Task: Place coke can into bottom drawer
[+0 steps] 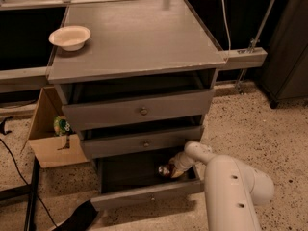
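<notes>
Toward the right side of the pulled-out bottom drawer (144, 197), behind its front panel and below the middle drawer (144, 143), the gripper (174, 168) hangs at the end of the white arm (230, 189), which reaches in over the drawer's right front corner; the coke can (165, 170) sits right at the gripper's tip, on the side toward the drawer's middle, low in the dark interior; whether the can rests on the drawer floor or hangs just above it cannot be told, nor which way its long axis runs, though it looks tilted rather than upright; whether the gripper is clamped on the can or merely touching it cannot be told either, since the two merge in shadow; by my judgement the can is already within the drawer's walls, so a release needs little descent, and any withdrawal should go rightward and up, away from the can and clear of the middle drawer's front.
</notes>
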`<action>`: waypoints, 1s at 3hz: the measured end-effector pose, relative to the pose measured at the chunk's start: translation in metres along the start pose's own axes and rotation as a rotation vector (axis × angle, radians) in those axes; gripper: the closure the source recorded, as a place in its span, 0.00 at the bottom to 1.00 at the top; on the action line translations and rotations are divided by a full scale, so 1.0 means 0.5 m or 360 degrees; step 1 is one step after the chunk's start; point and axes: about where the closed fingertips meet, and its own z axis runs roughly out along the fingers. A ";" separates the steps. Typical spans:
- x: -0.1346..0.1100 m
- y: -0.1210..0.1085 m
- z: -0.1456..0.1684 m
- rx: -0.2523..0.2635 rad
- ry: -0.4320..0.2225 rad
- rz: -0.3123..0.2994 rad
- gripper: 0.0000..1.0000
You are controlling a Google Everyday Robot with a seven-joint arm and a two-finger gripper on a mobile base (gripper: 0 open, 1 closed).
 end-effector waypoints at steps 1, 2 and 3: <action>0.008 0.004 0.004 -0.0010 -0.0068 0.0035 1.00; 0.013 0.005 0.009 -0.0018 -0.0068 0.0042 1.00; 0.013 0.005 0.009 -0.0018 -0.0068 0.0042 0.82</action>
